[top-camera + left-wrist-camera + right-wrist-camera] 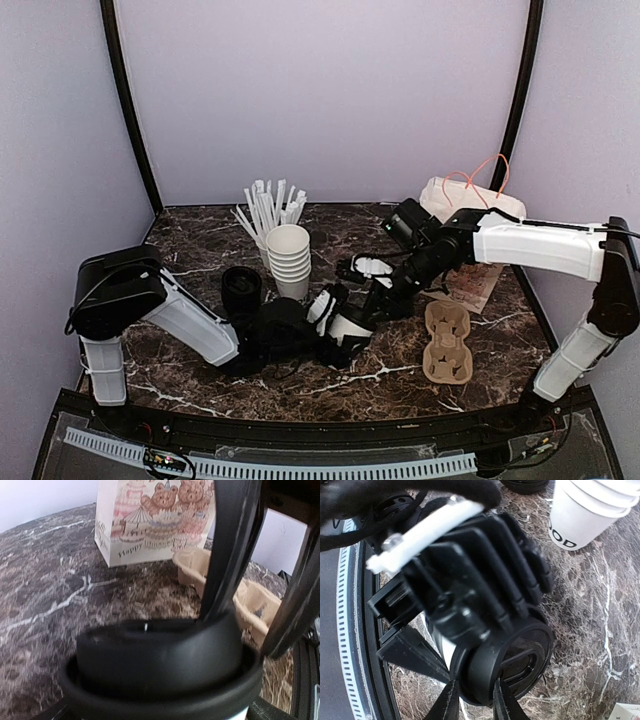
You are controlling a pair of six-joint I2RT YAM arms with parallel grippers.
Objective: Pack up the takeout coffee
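Table [200,385]: dark marble, white veins, carrying the whole show.
Right arm [535,248]: white and black, stretching in from the right edge toward mid-table.
Left arm [185,322]: coming in low from the left, meeting the other at the centre.
Paper bag [150,525]: white, printed with teddy bears and cakes, at the back right behind the cup carrier.
Cup carrier [447,345]: brown pulp, flat on the marble, just right of the action.
Stack of cups [289,260]: white, lidless, just behind the centre, black lettering near the base.
Straw cup [265,215]: bristling with white straws, right behind the stack of cups.
Takeout coffee [352,325]: mid-table, between both claws, left of the cup carrier, in front of the stack of cups.
Lid [160,655]: black, seated on the takeout coffee, filling the bottom of the left wrist view.
Right claw [476,700]: fingertips drawn together on the lid's rim, one either side, clamped.
Left claw [333,325]: around the cup's body; black on black and blurred, so pressing or parted, cannot tell.
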